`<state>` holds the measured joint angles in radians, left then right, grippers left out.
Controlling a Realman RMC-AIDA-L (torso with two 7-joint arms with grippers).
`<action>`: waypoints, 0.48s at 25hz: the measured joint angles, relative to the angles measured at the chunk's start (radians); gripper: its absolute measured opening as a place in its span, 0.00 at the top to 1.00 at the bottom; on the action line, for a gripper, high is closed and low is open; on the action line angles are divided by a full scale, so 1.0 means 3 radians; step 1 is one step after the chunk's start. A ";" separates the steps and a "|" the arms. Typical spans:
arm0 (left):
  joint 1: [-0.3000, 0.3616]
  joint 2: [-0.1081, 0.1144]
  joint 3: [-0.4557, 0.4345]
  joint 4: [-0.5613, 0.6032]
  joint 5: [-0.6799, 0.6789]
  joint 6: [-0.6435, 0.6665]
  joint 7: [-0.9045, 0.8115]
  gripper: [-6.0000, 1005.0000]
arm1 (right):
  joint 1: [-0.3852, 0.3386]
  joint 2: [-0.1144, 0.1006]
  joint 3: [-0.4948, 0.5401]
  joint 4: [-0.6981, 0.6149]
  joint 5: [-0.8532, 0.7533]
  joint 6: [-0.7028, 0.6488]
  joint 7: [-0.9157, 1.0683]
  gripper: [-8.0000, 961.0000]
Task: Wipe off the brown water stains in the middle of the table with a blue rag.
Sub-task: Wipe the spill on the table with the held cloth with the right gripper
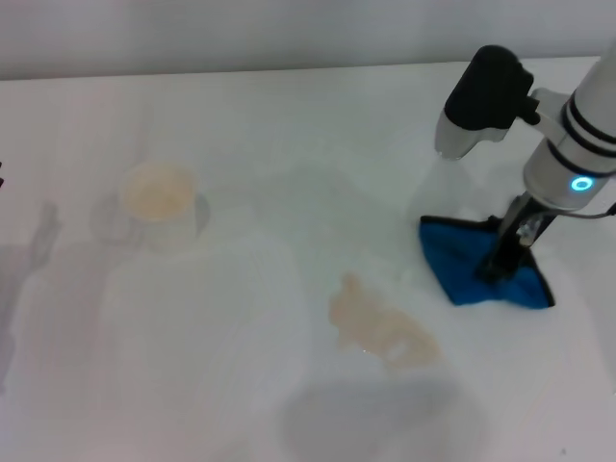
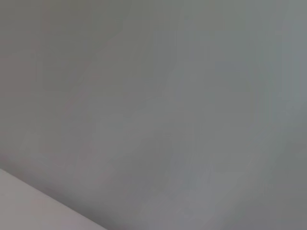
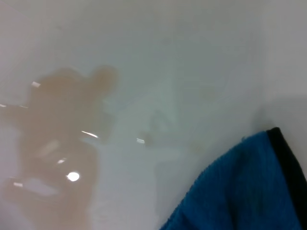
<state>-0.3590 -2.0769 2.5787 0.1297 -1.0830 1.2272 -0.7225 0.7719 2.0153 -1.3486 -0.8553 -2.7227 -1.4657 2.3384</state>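
One blue rag (image 1: 472, 267) lay crumpled on the white table (image 1: 289, 144) at the robot's right, and the right tool (image 1: 502, 262) stood down on its middle, dark fingers pressed into the cloth. They seemed drawn together on a pinch of fabric, though the head view was too coarse to be sure of it. The left tool was not in view; its wrist camera showed only a blank grey surface.

The brown water stains (image 1: 380, 327) sat near the table's middle, apart from the rag and to the robot's left of it, nearer the robot. In the right wrist view the tan puddle (image 3: 57, 143) glinted wet, with a bare strip of table between it and the rag's black-edged corner (image 3: 283, 163).

The rag looked soft, light and limp, so it would likely bunch and trail rather than slide flat. A grip at its middle, with downward pressure, seemed the better hold for dragging it over the puddle; a corner grip would probably let it fold over. Once wet it would drag more heavily. A paper cup (image 1: 162, 202) stood well apart, on the robot's left.
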 joint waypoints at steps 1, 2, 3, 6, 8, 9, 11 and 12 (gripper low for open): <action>0.0000 0.0000 0.0000 0.0000 0.0000 0.0000 0.0000 0.11 | -0.0008 -0.0002 -0.0037 -0.0007 0.0066 -0.0020 -0.0002 0.87; 0.0000 -0.0001 0.0000 -0.0001 0.0000 0.0000 0.0000 0.11 | -0.0026 -0.0004 -0.0085 -0.0028 0.0134 -0.0046 -0.0009 0.88; 0.0000 -0.0002 0.0000 -0.0002 0.0000 0.0000 0.0000 0.11 | -0.0044 -0.0004 -0.0123 -0.0050 0.0193 -0.0078 -0.0016 0.88; 0.0003 -0.0006 0.0000 -0.0002 0.0000 0.0000 0.0000 0.11 | -0.0138 0.0002 -0.0289 -0.0187 0.0383 -0.0179 -0.0043 0.89; 0.0004 -0.0006 0.0000 0.0001 0.0000 0.0000 0.0000 0.11 | -0.0183 0.0002 -0.0413 -0.0248 0.0533 -0.0243 -0.0049 0.89; 0.0004 -0.0006 0.0000 0.0003 0.0000 0.0000 0.0000 0.11 | -0.0197 0.0003 -0.0476 -0.0274 0.0615 -0.0284 -0.0052 0.89; 0.0004 -0.0006 0.0000 0.0006 0.0000 0.0000 0.0000 0.11 | -0.0226 0.0005 -0.0582 -0.0319 0.0763 -0.0356 -0.0059 0.89; 0.0005 -0.0006 0.0000 0.0006 0.0000 0.0000 -0.0001 0.11 | -0.0241 0.0008 -0.0648 -0.0347 0.0860 -0.0394 -0.0064 0.89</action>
<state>-0.3575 -2.0786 2.5786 0.1316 -1.0830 1.2272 -0.7229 0.6995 2.0177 -1.5431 -0.9594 -2.4646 -1.5838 2.3191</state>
